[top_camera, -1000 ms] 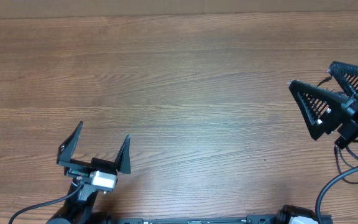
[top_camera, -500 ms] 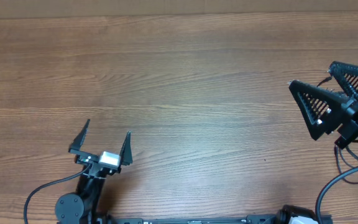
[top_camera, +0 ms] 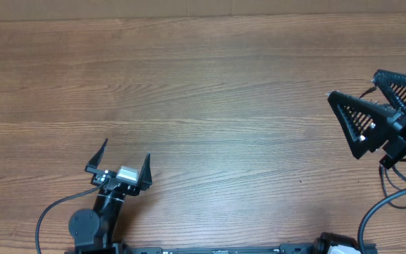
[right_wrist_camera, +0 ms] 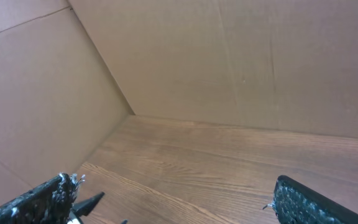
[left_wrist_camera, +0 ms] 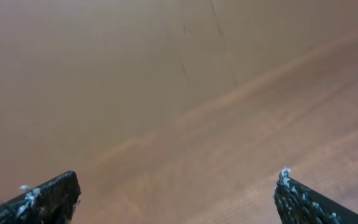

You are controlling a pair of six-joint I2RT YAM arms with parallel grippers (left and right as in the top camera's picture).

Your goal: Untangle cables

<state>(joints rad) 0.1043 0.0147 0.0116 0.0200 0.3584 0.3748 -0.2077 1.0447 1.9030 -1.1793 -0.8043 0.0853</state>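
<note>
My left gripper (top_camera: 126,149) is open and empty near the table's front left; in the left wrist view (left_wrist_camera: 176,186) only bare wood and a brown wall show between its fingers. My right gripper (top_camera: 353,85) is open and empty at the right edge, and nothing lies between its fingers in the right wrist view (right_wrist_camera: 173,186). Thin black cords (top_camera: 390,185) loop beneath the right arm at the right edge, mostly hidden by it. I cannot tell whether they are the cables. One dark plug tip shows by the right gripper's fingers.
The wooden table (top_camera: 210,106) is backed by a brown cardboard wall (right_wrist_camera: 229,56). A thicker black arm wire (top_camera: 366,219) curves at the front right, and another (top_camera: 48,215) at the front left.
My left gripper has come down toward the table and tilted, with its fingers still open. The right arm has not moved.
</note>
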